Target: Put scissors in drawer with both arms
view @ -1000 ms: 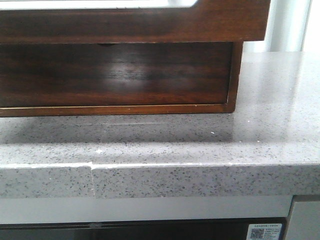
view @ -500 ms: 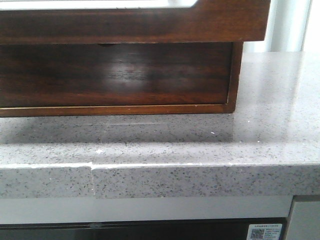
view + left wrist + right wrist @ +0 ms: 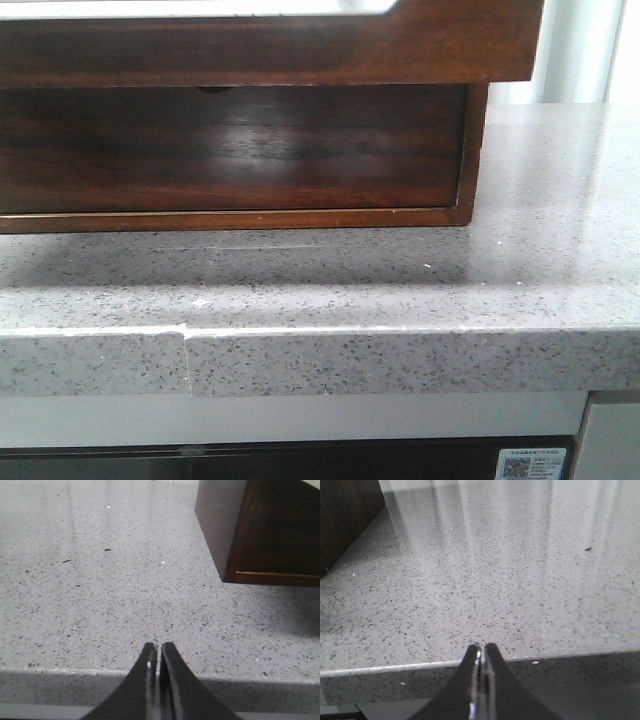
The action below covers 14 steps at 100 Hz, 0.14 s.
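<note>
The dark brown glossy drawer point(image 3: 235, 150) fills the upper part of the front view, closed in its wooden cabinet, with the small finger notch point(image 3: 212, 89) at its top edge. A corner of the cabinet shows in the left wrist view point(image 3: 260, 530) and in the right wrist view point(image 3: 345, 515). My left gripper point(image 3: 157, 647) is shut and empty, over the counter's front edge. My right gripper point(image 3: 482, 647) is shut and empty, also over the front edge. Neither gripper shows in the front view. The scissors are out of view.
The cabinet stands on a grey speckled stone counter point(image 3: 400, 290) with a rounded front edge point(image 3: 400, 360). A seam point(image 3: 185, 335) runs through the counter front. Below are a dark appliance front and a sticker point(image 3: 530, 465).
The front view has shifted very slightly; nothing else has visibly moved.
</note>
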Available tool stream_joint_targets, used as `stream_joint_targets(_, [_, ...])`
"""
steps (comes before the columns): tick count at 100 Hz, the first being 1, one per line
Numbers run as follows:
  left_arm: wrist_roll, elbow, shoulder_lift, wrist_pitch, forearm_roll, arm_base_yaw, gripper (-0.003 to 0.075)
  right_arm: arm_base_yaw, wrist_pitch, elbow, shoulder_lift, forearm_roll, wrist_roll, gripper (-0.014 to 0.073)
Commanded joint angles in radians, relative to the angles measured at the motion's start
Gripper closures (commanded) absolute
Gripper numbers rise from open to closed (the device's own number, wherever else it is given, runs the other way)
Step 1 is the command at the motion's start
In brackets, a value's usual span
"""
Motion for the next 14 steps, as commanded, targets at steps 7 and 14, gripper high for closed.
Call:
stream_joint_targets(7, [-0.008, 0.02, -0.028, -0.063, -0.011, 0.001, 0.0742, -0.008, -0.009, 0.029, -0.021, -0.017, -0.009, 0.0635])
stream_joint_targets(14, [-0.008, 0.02, -0.028, -0.063, -0.011, 0.001, 0.0742, -0.008, -0.009, 0.029, -0.021, -0.017, -0.009, 0.0635])
